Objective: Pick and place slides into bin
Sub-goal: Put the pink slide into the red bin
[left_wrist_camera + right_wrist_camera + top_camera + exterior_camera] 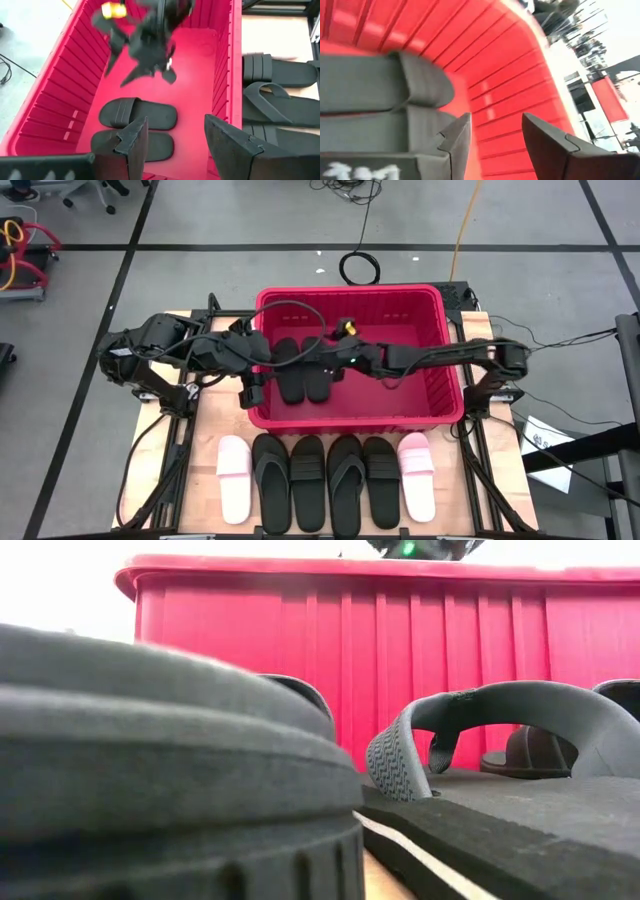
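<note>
On the wooden desk (205, 450), the right hand (322, 363), spread empty inside the slotted red plastic bin (445, 390), should lift clear before fetching another flat black slide (307, 480).

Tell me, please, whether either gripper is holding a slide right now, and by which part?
Nothing is held. The left gripper and right gripper are both open and empty above the red bin, where two black slides lie.

The left arm is stretched in from the left side, its left gripper (252, 385) held with the fingers (132, 145) spread apart and nothing between them. The right arm is reached in from the right toward the middle, its right gripper (325, 368) likewise parted and empty.
</note>
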